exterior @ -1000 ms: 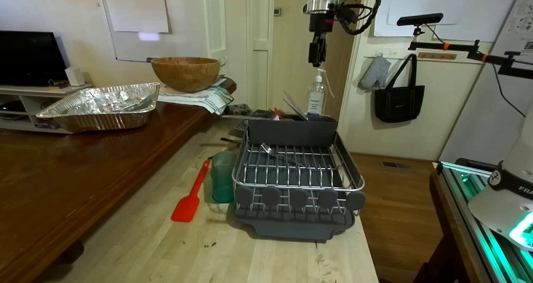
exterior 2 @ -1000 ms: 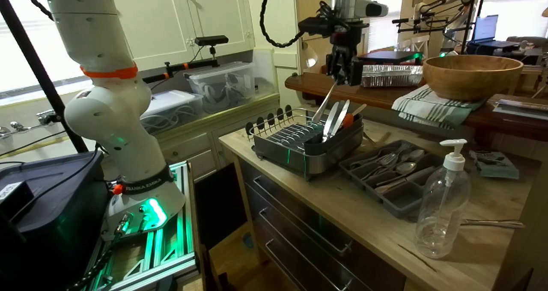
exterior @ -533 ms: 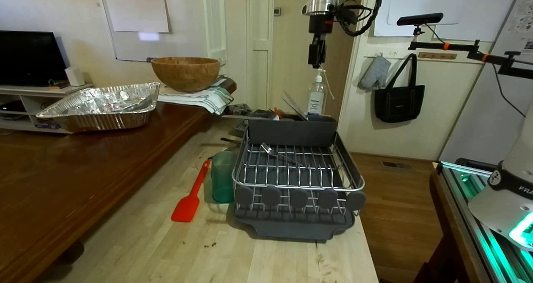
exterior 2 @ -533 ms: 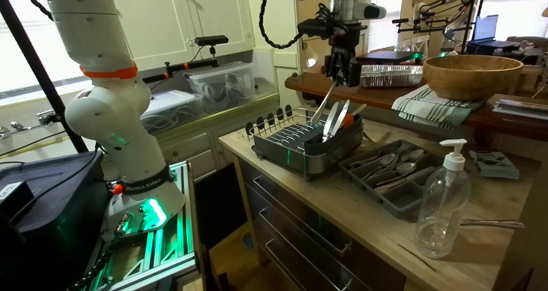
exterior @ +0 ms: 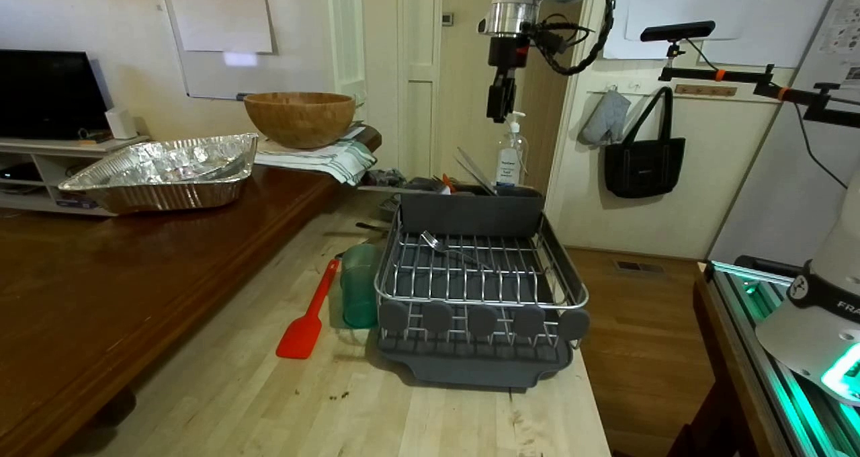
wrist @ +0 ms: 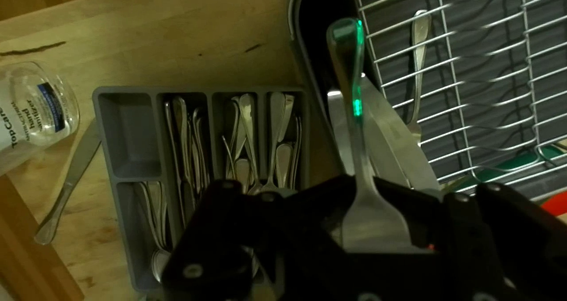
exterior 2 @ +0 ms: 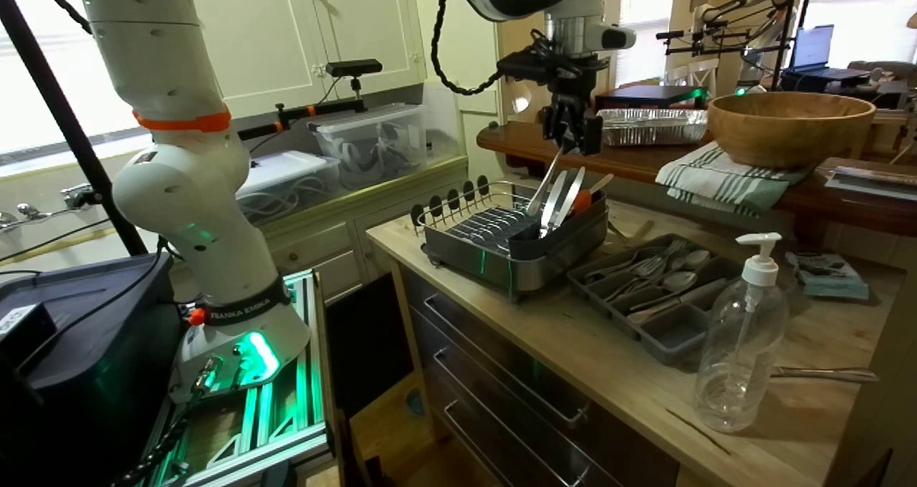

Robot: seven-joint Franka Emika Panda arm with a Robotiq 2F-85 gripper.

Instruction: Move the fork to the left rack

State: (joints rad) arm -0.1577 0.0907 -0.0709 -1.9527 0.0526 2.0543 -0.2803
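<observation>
Fork [wrist: 363, 159]: hangs from gripper [exterior 2: 569, 142], fingers pinched close on its head end, tines hidden among them. Long axis slants: in exterior view, handle runs down and left from fingers, free end lowest, just left of knives [exterior 2: 571, 197] standing in holder [exterior 2: 530, 249]; touching or apart, cannot tell. Dish rack [exterior 2: 466, 261] extends farther left; cutlery tray [exterior 2: 677, 333] right of it. If dish rack is target, likely move: shift left, lower handle first, clear of knives.
</observation>
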